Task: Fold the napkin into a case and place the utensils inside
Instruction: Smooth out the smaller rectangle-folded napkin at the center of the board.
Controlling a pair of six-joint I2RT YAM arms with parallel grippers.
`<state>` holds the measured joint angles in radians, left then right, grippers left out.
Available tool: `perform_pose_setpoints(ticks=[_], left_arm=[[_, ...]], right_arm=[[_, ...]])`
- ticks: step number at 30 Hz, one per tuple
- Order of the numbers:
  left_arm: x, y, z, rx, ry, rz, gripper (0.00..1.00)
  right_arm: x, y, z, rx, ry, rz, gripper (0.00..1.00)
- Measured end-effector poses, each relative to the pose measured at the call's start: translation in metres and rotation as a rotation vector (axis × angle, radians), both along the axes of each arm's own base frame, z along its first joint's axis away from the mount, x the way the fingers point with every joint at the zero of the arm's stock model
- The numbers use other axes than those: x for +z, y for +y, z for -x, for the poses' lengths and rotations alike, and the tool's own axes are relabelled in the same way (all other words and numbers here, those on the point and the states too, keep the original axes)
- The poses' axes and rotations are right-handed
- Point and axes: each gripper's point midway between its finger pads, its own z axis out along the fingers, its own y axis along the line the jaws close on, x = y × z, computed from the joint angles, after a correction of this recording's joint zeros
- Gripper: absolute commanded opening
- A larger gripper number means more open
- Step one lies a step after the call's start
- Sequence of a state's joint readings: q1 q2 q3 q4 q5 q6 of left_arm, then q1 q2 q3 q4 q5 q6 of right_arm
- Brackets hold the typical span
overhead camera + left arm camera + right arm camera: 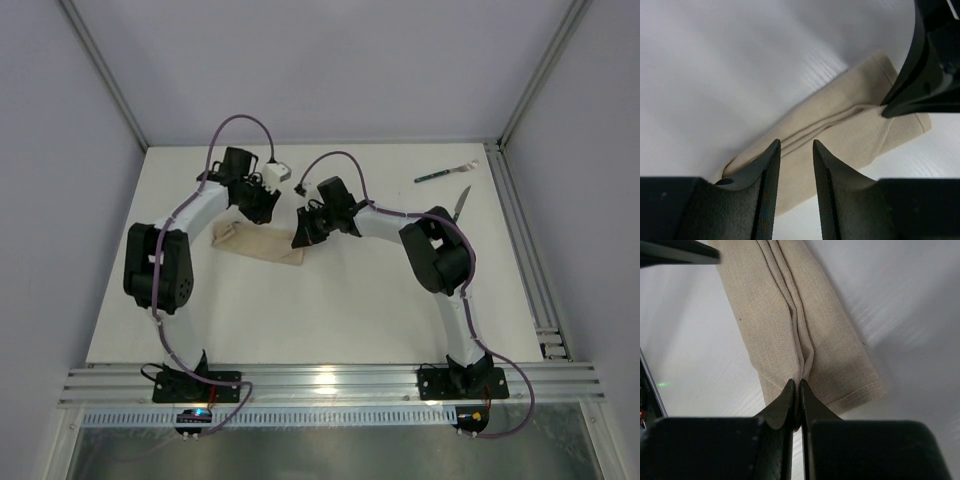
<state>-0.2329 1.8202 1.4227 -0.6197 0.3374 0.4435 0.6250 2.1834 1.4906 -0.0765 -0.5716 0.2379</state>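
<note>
The beige napkin (pixel 258 244) lies folded into a narrow oblong strip left of the table's middle. My right gripper (pixel 798 382) is shut on a raised ridge of the napkin (pixel 790 315) near one short end, pinching its lengthwise folds. My left gripper (pixel 796 145) hangs open above the napkin (pixel 840 125) near the middle of its length, with nothing between its fingers. The right gripper's fingers (pixel 925 75) show at the top right of the left wrist view. The green-handled fork (pixel 445 173) and the knife (pixel 460 203) lie at the far right, apart from both grippers.
An aluminium rail (pixel 520 240) runs along the table's right edge, just beyond the utensils. The right arm's elbow (pixel 437 255) stands beside the knife. A white camera block (pixel 277 173) sits on the left wrist.
</note>
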Motion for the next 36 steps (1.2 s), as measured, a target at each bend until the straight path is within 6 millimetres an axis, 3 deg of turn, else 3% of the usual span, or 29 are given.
perform_pose_setpoints(ticks=[2, 5, 8, 20, 25, 36], left_arm=[[-0.014, -0.011, -0.009, -0.018, 0.018, 0.002, 0.36], [-0.05, -0.021, -0.006, -0.033, 0.096, -0.004, 0.39], [-0.064, -0.023, -0.006, -0.04, 0.117, -0.014, 0.41], [-0.074, -0.019, -0.006, -0.04, 0.117, -0.052, 0.39], [-0.078, -0.016, -0.006, -0.044, 0.107, -0.082, 0.19], [-0.079, -0.014, -0.007, -0.078, 0.068, -0.103, 0.13]], right_arm=[[0.0, 0.0, 0.0, 0.0, 0.0, -0.001, 0.04], [0.001, 0.001, 0.0, -0.003, 0.006, -0.007, 0.04], [-0.008, -0.001, 0.005, -0.009, 0.047, 0.005, 0.04], [-0.006, 0.001, -0.002, -0.048, 0.04, -0.032, 0.04], [-0.008, 0.002, -0.006, -0.085, 0.031, -0.056, 0.04], [0.004, 0.006, -0.025, -0.18, -0.009, -0.092, 0.04]])
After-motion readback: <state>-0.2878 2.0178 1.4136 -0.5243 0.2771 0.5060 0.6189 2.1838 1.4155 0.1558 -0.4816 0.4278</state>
